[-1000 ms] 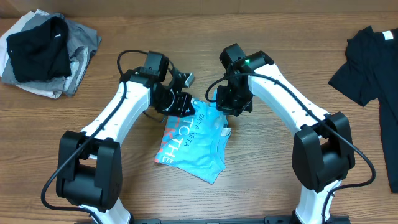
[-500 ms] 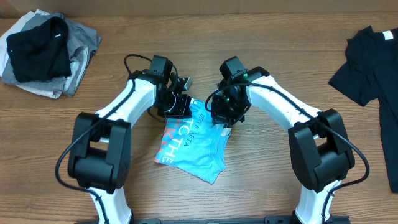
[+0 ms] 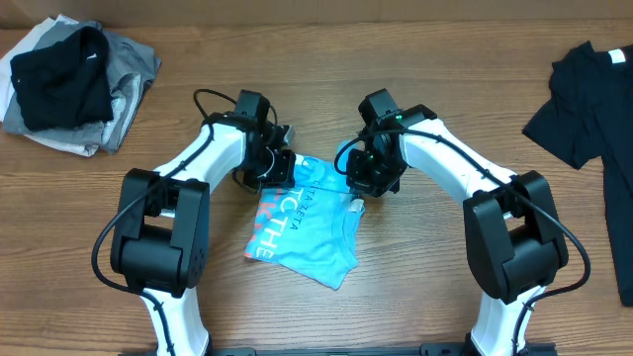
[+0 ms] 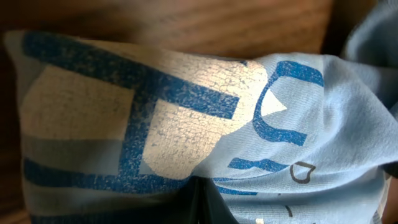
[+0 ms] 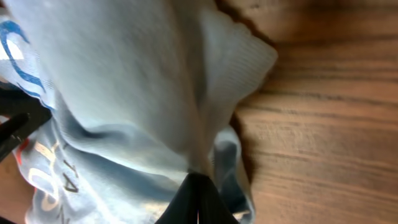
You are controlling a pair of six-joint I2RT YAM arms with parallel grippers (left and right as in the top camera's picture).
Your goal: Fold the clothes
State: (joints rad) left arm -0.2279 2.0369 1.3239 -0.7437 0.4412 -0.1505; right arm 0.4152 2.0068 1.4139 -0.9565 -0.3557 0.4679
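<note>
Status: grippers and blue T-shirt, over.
Left gripper and right gripper shut on light blue printed T-shirt, far edge. Black-and-grey clothes pile, black shirt well aside; nothing blocking.

1 blue tee [image 3: 307,225], 1 blk tee [image 3: 586,94], 1 pile [image 3: 64,79] — 2 arms [image 3: 201,163] [image 3: 453,160]

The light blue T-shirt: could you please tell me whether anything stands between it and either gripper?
Nothing visible does: the left gripper and the right gripper are each shut directly on the upper edge of the light blue T-shirt.
</note>
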